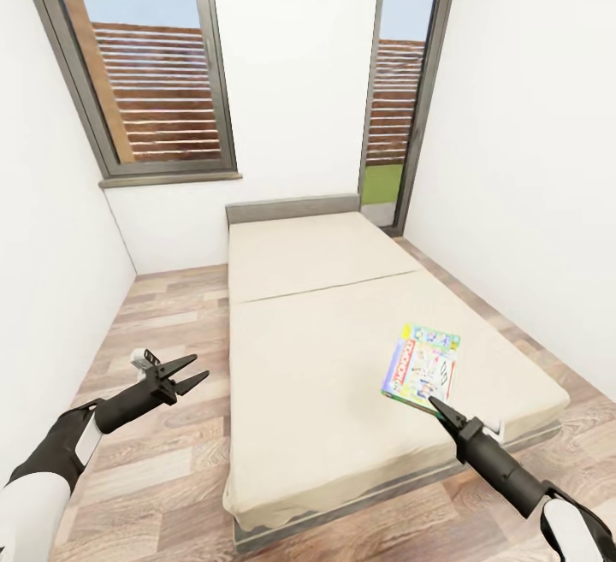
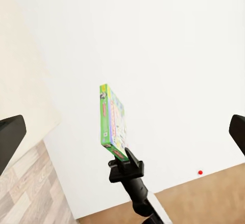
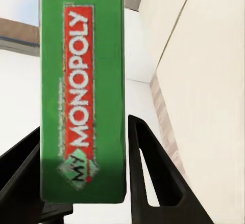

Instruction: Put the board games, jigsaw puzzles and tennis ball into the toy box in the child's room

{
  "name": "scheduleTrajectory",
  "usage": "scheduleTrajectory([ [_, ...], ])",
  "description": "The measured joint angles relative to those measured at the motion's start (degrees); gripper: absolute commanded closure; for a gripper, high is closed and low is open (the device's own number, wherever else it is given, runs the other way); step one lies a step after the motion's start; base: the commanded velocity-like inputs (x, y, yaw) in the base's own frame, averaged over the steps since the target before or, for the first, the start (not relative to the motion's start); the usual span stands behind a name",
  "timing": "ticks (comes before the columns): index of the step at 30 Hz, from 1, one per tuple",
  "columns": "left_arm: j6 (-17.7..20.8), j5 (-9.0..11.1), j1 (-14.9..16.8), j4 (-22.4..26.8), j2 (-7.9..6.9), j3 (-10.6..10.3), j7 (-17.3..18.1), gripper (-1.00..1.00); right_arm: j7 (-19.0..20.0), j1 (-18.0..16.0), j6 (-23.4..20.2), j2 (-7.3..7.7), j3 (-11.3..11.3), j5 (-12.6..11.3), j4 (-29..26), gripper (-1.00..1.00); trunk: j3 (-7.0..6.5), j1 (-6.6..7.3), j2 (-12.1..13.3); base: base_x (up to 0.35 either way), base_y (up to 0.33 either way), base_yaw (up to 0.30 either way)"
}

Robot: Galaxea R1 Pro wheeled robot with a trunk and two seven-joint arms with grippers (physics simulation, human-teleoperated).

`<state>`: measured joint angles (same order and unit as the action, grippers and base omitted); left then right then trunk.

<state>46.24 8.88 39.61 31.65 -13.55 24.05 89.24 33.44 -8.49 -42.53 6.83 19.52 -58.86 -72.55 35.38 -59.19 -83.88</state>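
Right fingers (image 1: 438, 405) clamp Monopoly box (image 1: 422, 367) edge, lifted over bed (image 1: 342, 348); left fingers (image 1: 184, 378) apart, holding nothing.

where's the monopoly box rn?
Head view, right side: the Monopoly box is clamped in the right gripper, lifted above the bed near its foot-end right corner.

The box (image 3: 81, 88) edge reads "MY MONOPOLY", white letters on a red band; small print above it is probably too blurred to read.
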Motion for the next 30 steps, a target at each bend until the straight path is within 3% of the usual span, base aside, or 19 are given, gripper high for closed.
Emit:
scheduleTrajectory([
  [9, 0.24, -0.41, 0.05, 0.67, -0.27, 0.00, -0.03, -1.00, -1.47, 0.01, -0.26, 0.34, -0.32, 0.37, -6.27, 1.00, -1.62, 1.98, 3.61, 0.000, 0.000, 0.000],
  [14, 0.19, -0.57, 0.13, 0.86, -1.39, 0.02, -0.13, -1.00, -2.58, -0.24, -2.37, 1.64, -0.15, 0.91, -9.20, 1.00, -2.51, 3.08, 5.62, 0.000, 0.000, 0.000],
  [16, 0.18, -0.60, 0.16, 0.87, -1.93, 0.01, -0.16, -1.00, -4.92, -0.47, -3.25, 1.89, -0.17, 1.09, -9.35, 1.00, -2.87, 3.51, 6.42, 0.000, 0.000, 0.000],
  [20, 0.18, -0.58, 0.17, 0.88, -2.91, 0.04, -0.13, -1.00, -11.43, -0.62, -4.24, 1.55, -0.32, 0.45, -9.64, 1.00, -2.88, 3.52, 6.44, 0.000, 0.000, 0.000],
  [30, 0.21, -0.54, 0.15, 0.88, -3.13, -0.05, -0.17, -1.00, -13.05, 0.16, -5.46, 1.96, 0.06, -0.06, -12.83, 1.00, -2.88, 3.52, 6.43, 0.000, 0.000, 0.000],
])
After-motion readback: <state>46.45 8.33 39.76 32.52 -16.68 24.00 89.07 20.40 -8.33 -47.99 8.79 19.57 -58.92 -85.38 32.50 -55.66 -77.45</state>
